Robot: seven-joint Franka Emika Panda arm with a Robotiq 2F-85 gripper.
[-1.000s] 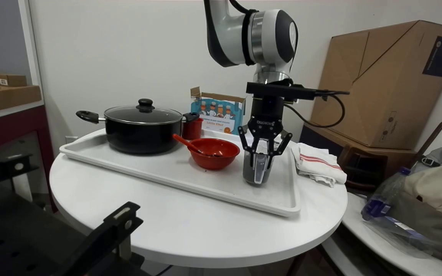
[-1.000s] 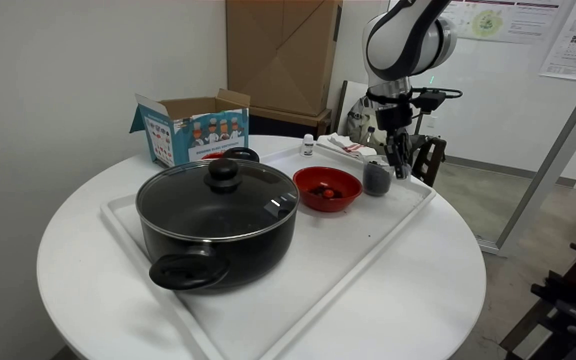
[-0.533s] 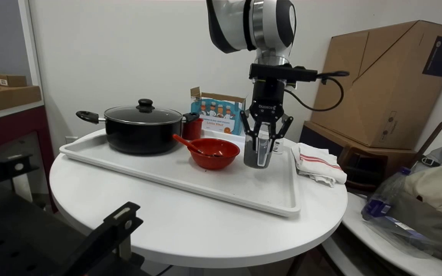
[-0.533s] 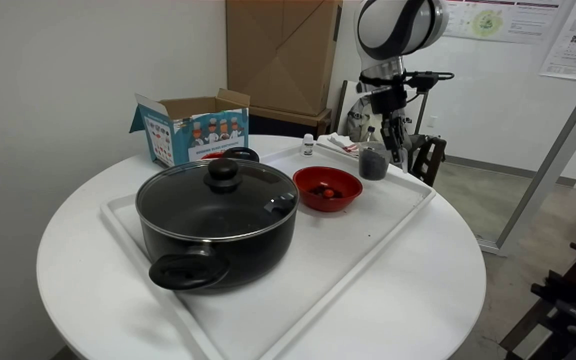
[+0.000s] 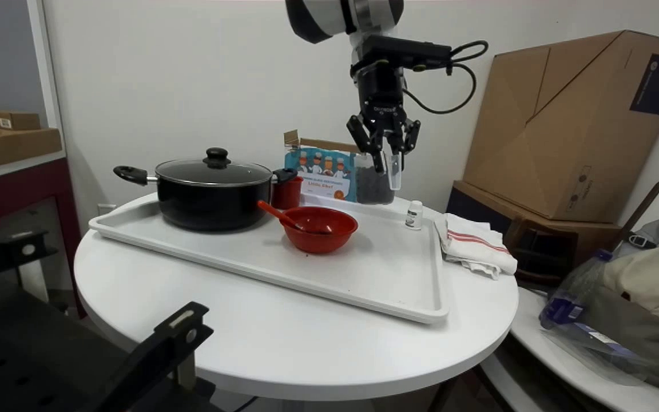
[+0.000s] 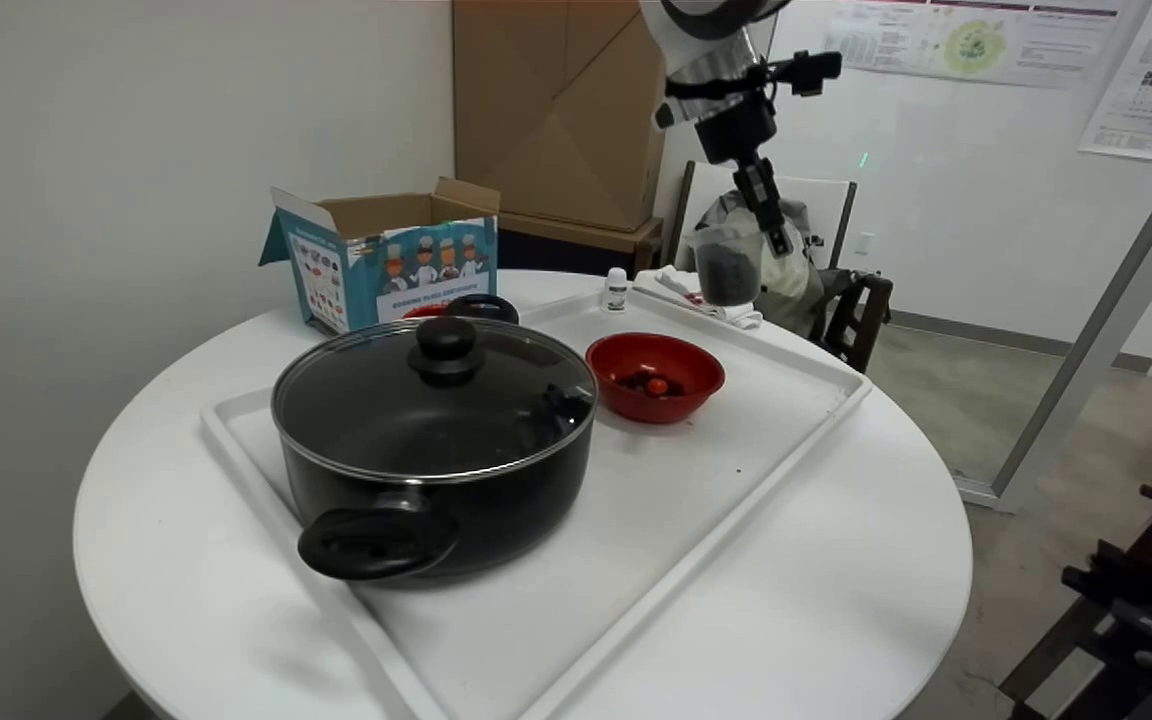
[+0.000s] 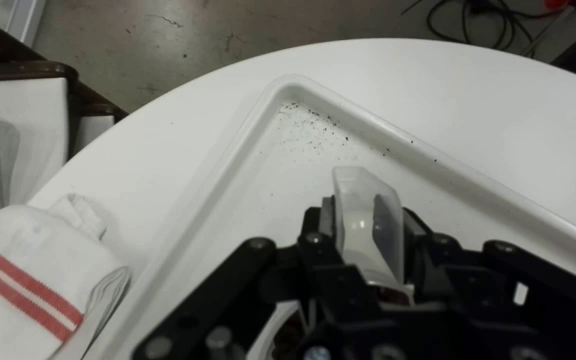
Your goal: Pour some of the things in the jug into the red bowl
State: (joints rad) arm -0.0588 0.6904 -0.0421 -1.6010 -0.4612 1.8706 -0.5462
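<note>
The jug (image 5: 374,186) is a translucent cup with dark contents. It hangs in the air above the tray, close to upright, and also shows in an exterior view (image 6: 728,276). My gripper (image 5: 390,157) is shut on the jug's clear handle, which stands between the two fingers in the wrist view (image 7: 363,220). Part of the dark contents shows under the gripper there. The red bowl (image 5: 319,239) sits on the tray, lower than the jug and to its left in both exterior views. It holds some dark bits and a red spoon (image 5: 275,212).
A black lidded pot (image 5: 215,203) stands on the white tray (image 5: 261,274) beside the bowl. A small white bottle (image 5: 414,216) stands at the tray's far edge. A folded towel (image 5: 472,240) lies beside the tray. A blue open box (image 6: 426,265) stands behind.
My gripper has lifted the jug off the tray. In both exterior views it has risen. The bowl, pot and tray have not moved.
</note>
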